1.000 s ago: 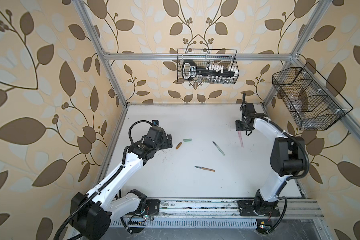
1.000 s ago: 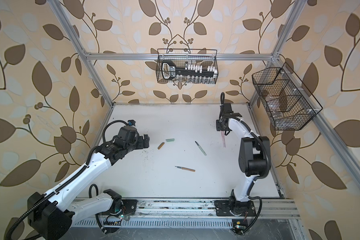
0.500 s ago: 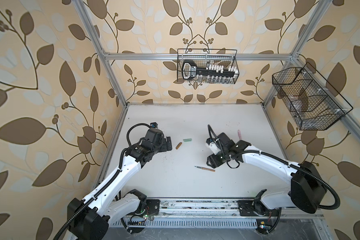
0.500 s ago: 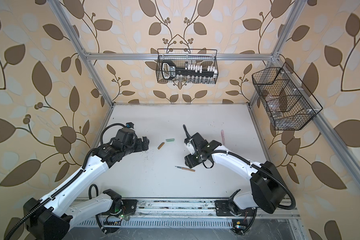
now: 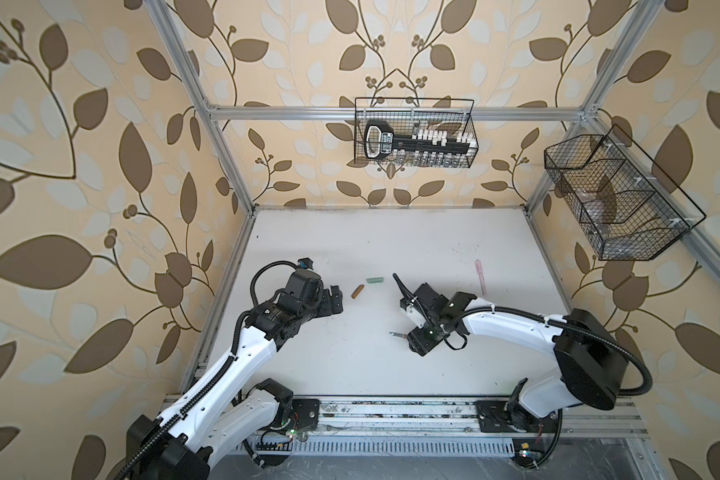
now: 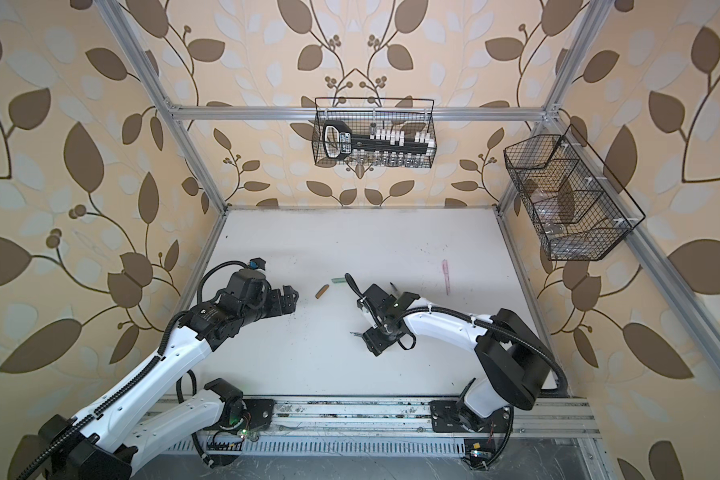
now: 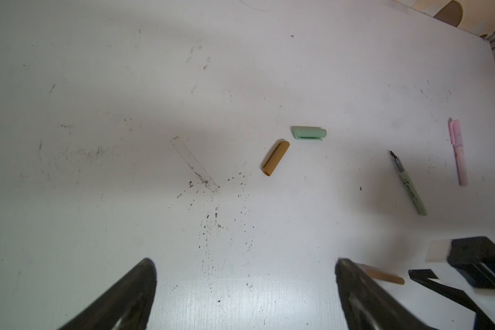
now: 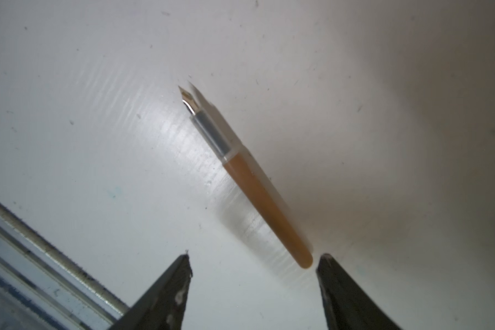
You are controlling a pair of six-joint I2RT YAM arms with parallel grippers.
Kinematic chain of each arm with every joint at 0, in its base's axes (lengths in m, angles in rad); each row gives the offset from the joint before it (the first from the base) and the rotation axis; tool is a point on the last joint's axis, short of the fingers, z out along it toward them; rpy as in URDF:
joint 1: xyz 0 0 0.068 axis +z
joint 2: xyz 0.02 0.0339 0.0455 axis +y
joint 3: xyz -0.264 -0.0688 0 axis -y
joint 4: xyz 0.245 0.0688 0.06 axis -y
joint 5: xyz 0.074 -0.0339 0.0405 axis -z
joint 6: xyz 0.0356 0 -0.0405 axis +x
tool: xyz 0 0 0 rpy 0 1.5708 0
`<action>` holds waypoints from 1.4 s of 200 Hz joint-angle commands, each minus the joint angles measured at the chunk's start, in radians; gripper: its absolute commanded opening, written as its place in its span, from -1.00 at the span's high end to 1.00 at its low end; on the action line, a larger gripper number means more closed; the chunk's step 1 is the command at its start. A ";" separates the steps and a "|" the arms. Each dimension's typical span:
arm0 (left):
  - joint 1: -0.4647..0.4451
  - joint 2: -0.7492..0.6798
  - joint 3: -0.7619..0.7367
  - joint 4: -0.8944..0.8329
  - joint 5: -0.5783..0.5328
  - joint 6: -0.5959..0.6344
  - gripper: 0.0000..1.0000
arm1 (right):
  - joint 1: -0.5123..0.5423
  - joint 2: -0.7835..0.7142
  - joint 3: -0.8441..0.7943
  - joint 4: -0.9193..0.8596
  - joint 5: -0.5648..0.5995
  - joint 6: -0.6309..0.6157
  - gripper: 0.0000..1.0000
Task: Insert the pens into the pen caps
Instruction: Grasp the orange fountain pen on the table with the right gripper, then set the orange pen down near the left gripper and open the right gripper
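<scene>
A tan-brown pen [image 8: 257, 183] lies on the white table [image 5: 350, 365], its shiny metal tip [image 5: 395, 333] poking out from under my right gripper [image 5: 417, 343]. In the right wrist view the right gripper [image 8: 253, 261] is open, and the pen's rear end lies just ahead of one fingertip [image 8: 325, 261] without touching it. My left gripper [image 5: 336, 297] hovers open and empty left of the brown cap [image 5: 357, 291] and the green cap [image 5: 374, 280]. The green pen [image 7: 408, 184] lies uncapped. The pink pen [image 5: 480, 276] lies at the right, seemingly with its cap on.
A wire basket [image 5: 414, 137] hangs on the back wall and another wire basket [image 5: 616, 199] on the right wall. Aluminium frame posts border the table. A metal rail [image 5: 391, 409] runs along the front edge. Dark specks dot the surface near the left gripper.
My right arm swung from the back right, near the pink pen, to the middle front over the brown pen, and its jaws widened. The left arm barely shifted.
</scene>
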 commanded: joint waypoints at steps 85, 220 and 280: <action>-0.004 -0.086 -0.050 -0.012 -0.030 -0.029 -0.97 | -0.013 0.101 0.034 0.004 0.022 -0.009 -0.28; -0.003 -0.088 -0.115 0.050 0.007 -0.060 -0.97 | 0.073 0.112 -0.029 0.091 -0.075 0.397 0.42; -0.004 -0.090 -0.141 0.064 0.027 -0.069 -0.97 | 0.120 0.090 -0.064 0.277 -0.065 0.590 0.72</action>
